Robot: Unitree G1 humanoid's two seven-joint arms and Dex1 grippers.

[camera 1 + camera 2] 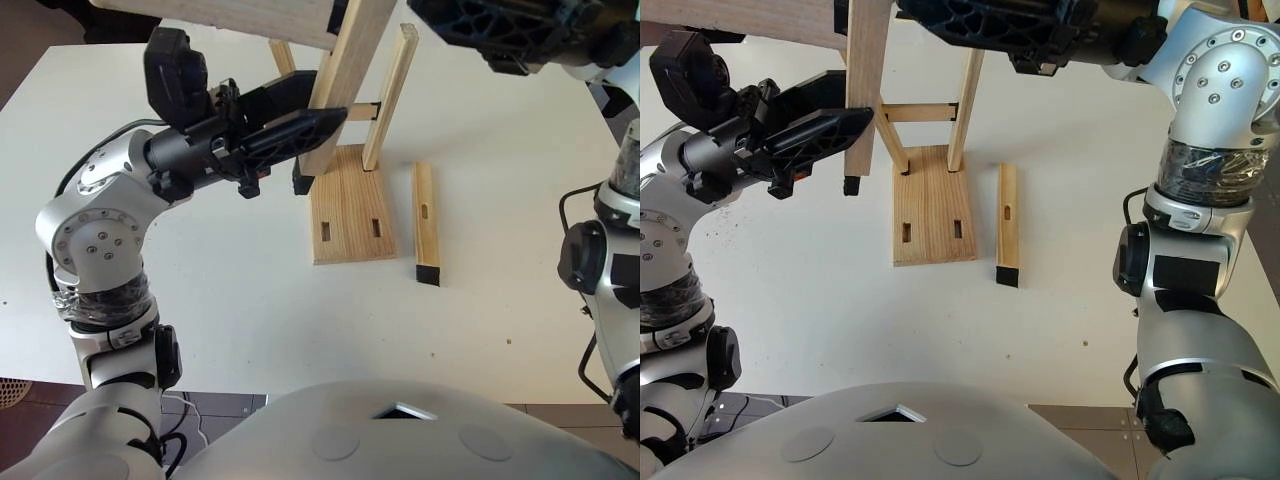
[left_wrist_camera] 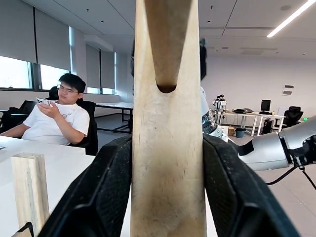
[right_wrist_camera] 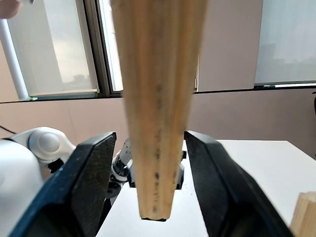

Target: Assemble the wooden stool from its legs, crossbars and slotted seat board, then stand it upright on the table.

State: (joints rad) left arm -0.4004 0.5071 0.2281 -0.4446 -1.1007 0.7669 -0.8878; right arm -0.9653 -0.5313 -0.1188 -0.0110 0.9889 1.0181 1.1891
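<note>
A partly built stool frame hangs above the table: a thick leg (image 1: 865,90) with a black foot, and a plank joined to it; two thinner legs with a crossbar (image 1: 920,112) joining them stand below. My left gripper (image 1: 320,112) is shut on the thick leg (image 2: 168,148) from the left side. My right gripper (image 1: 970,30) is shut on a wooden piece of the frame (image 3: 158,123) near its upper end. Under the frame a slotted board (image 1: 350,210) lies flat, and a loose leg (image 1: 426,220) with a black foot lies to its right.
The white table (image 1: 230,300) stretches open to the left and front of the flat board. Its front edge (image 1: 300,385) runs close to my body. In the left wrist view a person sits at a desk in the office behind.
</note>
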